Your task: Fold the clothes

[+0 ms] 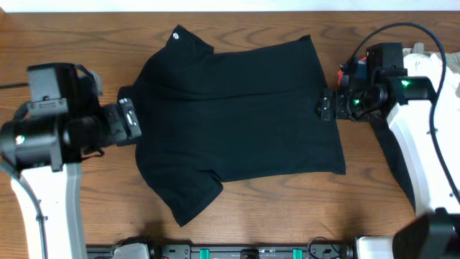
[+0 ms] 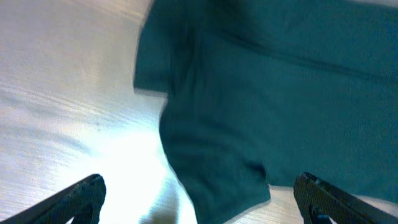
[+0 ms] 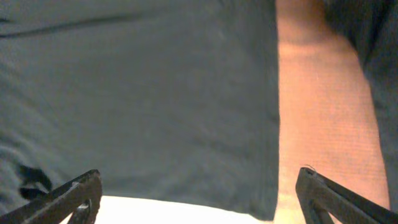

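Black T-shirt (image 1: 237,115) lies spread flat on the table (image 1: 65,36), unfolded; left pincer (image 1: 129,119) and right pincer (image 1: 325,105) flank it, both apart, empty.

Brown wood-grain table (image 1: 65,36) under me. Black tee (image 1: 237,115) spread flat across the mid, sleeve w/ small white logo at far-left, hem on my rt, one sleeve pointing to the near edge. Bare strip of wood past the hem, then a 2nd dark cloth (image 1: 394,162). White fabric (image 1: 451,75) at far-rt edge.
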